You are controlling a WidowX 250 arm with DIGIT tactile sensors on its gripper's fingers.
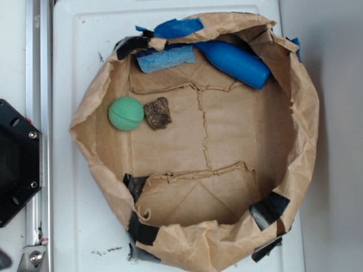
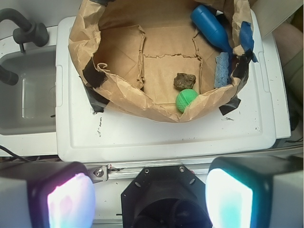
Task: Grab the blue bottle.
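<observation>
The blue bottle point(image 1: 235, 62) lies on its side at the back right of a brown paper basin point(image 1: 306, 107), leaning against the paper wall. In the wrist view the blue bottle point(image 2: 210, 26) is at the top right, far from my gripper point(image 2: 149, 202). My gripper is open, its two pads wide apart with nothing between them, hovering over the black robot base point(image 2: 164, 199), outside the basin. The gripper does not show in the exterior view.
Inside the basin lie a light-blue sponge point(image 1: 165, 58), a green ball point(image 1: 126, 113) and a brown rock point(image 1: 157, 113). The basin sits on a white lid point(image 2: 156, 137). A grey sink with dark pipes point(image 2: 26, 90) is to the left in the wrist view.
</observation>
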